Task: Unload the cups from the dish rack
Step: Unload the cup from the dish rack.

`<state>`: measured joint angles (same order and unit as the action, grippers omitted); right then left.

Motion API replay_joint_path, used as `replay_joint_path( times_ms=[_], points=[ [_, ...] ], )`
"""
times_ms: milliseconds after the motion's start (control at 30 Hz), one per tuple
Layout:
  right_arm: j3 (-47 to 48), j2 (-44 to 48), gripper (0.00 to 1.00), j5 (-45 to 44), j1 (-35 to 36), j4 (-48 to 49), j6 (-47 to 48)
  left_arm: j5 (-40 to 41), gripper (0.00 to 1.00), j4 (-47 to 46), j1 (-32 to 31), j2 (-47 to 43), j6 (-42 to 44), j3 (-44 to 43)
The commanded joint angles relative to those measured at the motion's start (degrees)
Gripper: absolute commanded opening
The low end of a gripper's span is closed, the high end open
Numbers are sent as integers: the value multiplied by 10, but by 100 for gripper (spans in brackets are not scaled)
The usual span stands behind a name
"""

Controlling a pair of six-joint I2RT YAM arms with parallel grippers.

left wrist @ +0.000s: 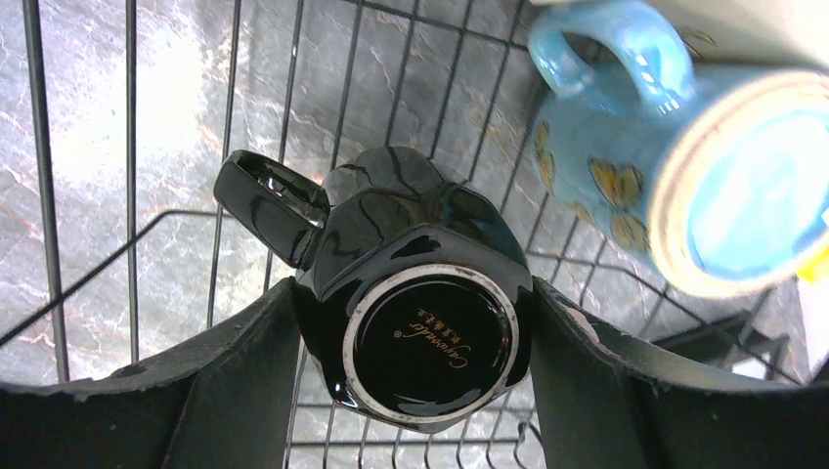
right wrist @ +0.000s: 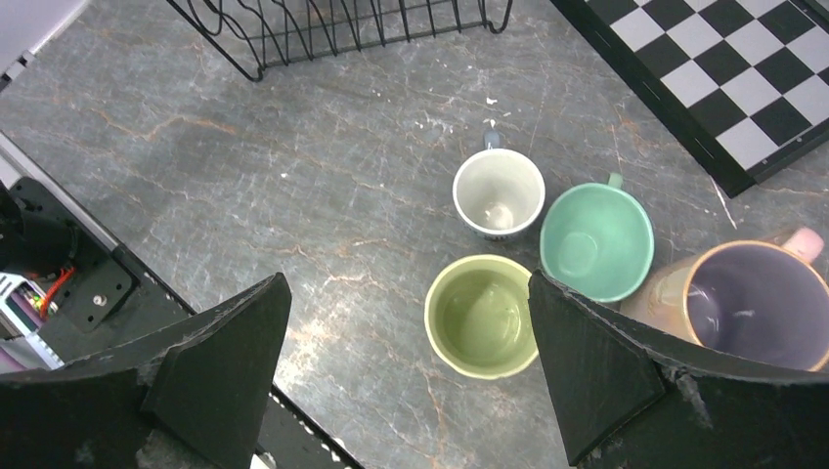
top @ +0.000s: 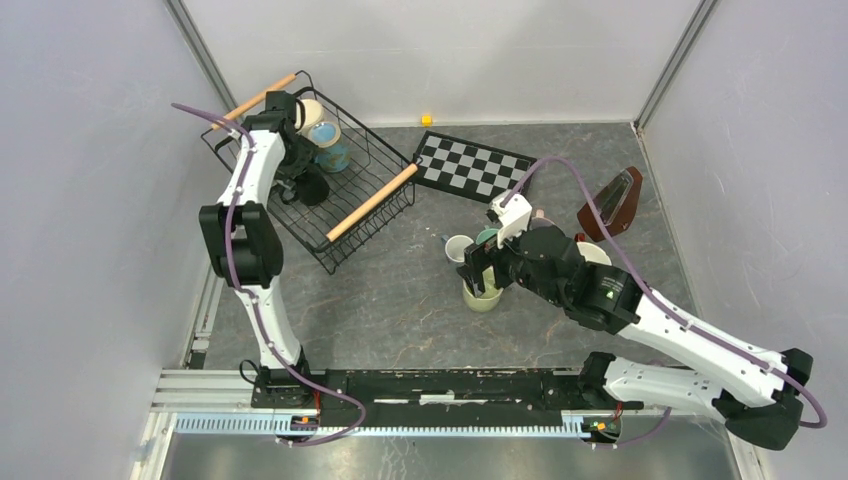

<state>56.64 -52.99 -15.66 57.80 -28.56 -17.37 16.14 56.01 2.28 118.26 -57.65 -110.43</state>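
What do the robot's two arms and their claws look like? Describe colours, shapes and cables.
The left arm and right arm have white links joined by black joint housings. A purple cable runs along each. The right arm shows a small green light. The left claw and right claw each have two broad, matte black fingers.

I run this rig inside a robot lab cell. Blank grey walls (top: 90,200) box the table (top: 400,310) in on three sides, with metal posts (top: 205,55) at the far corners. My two arms (top: 245,220) are bolted to a rail (top: 440,385) at the near edge, and purple cables (top: 200,111) trail along them. The props are a test mix rather than a household set: a rack (top: 372,202), cups (top: 481,297), a chessboard (top: 472,165), a metronome (top: 612,203) and a tiny yellow cube (top: 427,120).
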Motion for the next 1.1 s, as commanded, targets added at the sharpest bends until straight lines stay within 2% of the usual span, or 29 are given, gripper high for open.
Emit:
replay_joint_path(
  times_ms=[0,267,600,800,1067],
  points=[
    [4,-17,98,2,-9,64,-9,-14,2,-41,-10,-90,25,8],
    [0,-39,98,84,-55,155,-22,-39,2,-48,-12,-148,40,27],
    [14,-98,98,209,-114,301,-64,-110,2,-47,-17,-225,48,26],
    [31,-127,98,252,-144,346,-76,-151,2,-47,-17,-264,46,18],
    [57,-161,98,306,-170,387,-91,-204,2,-54,-63,-308,29,17]
  ],
)
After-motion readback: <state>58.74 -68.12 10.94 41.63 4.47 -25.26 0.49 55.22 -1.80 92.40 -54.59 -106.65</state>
